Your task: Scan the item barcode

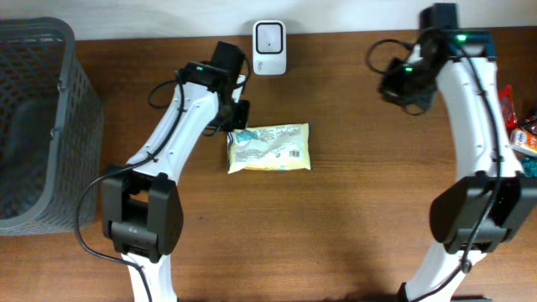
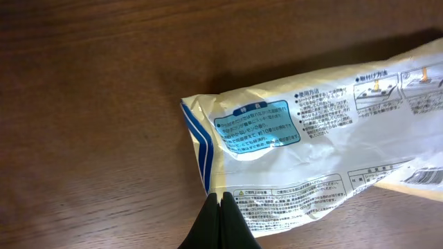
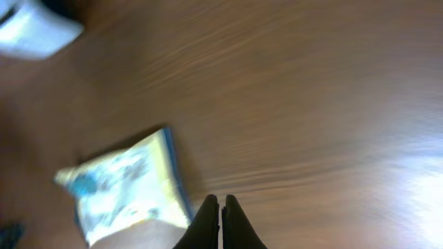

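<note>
The item, a yellow-and-white printed packet (image 1: 268,148), lies flat on the wooden table with its barcode (image 1: 294,154) facing up near its right end. A white scanner (image 1: 269,36) stands at the table's back edge, beyond the packet. My left gripper (image 1: 237,117) hovers at the packet's upper left corner. In the left wrist view its fingers (image 2: 220,197) are shut over the edge of the packet (image 2: 311,138), and nothing shows between them. My right gripper (image 1: 403,84) is far to the right, shut and empty (image 3: 221,199). The blurred right wrist view shows the packet (image 3: 124,183) and the scanner (image 3: 34,28).
A grey mesh basket (image 1: 33,126) takes up the table's left end. Several colourful packets (image 1: 522,126) lie at the right edge beside the right arm. Bare wood surrounds the item.
</note>
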